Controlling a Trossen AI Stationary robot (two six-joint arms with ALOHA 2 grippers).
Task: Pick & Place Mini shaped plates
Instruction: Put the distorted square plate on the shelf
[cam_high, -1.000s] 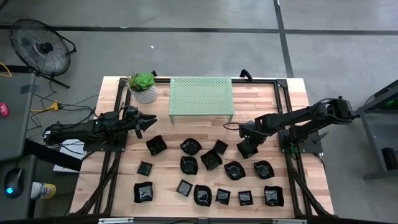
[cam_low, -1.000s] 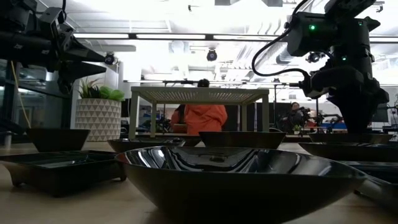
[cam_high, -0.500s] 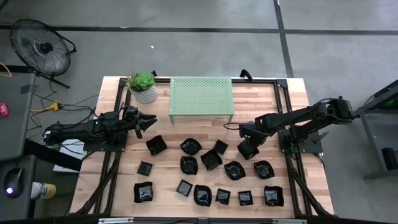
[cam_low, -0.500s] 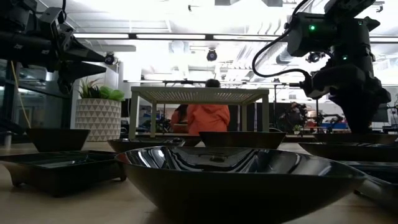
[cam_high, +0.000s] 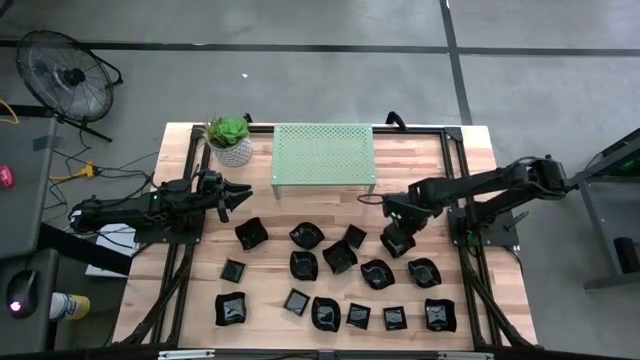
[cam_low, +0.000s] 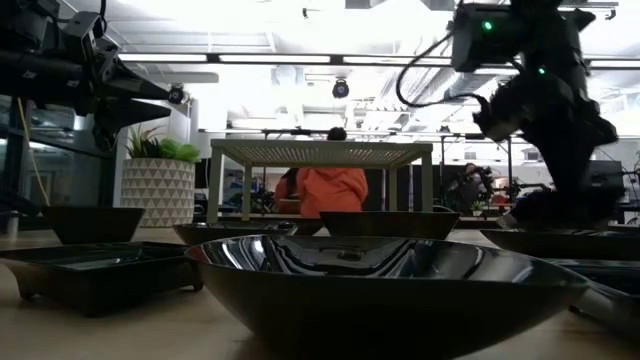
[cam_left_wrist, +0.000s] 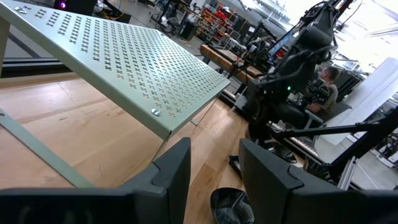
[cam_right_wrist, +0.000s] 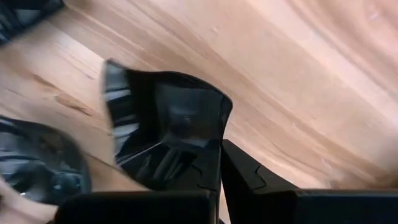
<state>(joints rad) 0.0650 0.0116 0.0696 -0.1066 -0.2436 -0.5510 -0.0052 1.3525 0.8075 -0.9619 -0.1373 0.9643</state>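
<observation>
The mini shaped plates (cam_high: 338, 278) lie spread over the near half of the wooden table (cam_high: 420, 160), most of them set apart in loose rows, and every dish seen from above shows a bare black hollow with nothing lying in it. A green perforated rack (cam_high: 324, 155) stands at the far middle of the table, and nothing shows on its top. Beside it, at the far left corner, the potted plant (cam_high: 231, 138) sits in its white patterned pot.

The right gripper (cam_high: 397, 232) is down at the right end of the spread, its fingers closed on the rim of a squarish black plate (cam_right_wrist: 163, 127); the right wrist view shows the two dark fingers pinched together over the plate's edge, with another plate (cam_right_wrist: 38, 163) just beside it. Whether the gripped plate rests on the wood or is lifted off it is hard to tell. The left gripper (cam_high: 240, 192) hangs over the left side of the table, partly open and holding nothing.

In the low view the nearest plate (cam_low: 385, 290) fills the foreground and hides most of the others. Behind the rack a person in an orange top (cam_low: 331, 188) is partly hidden.
</observation>
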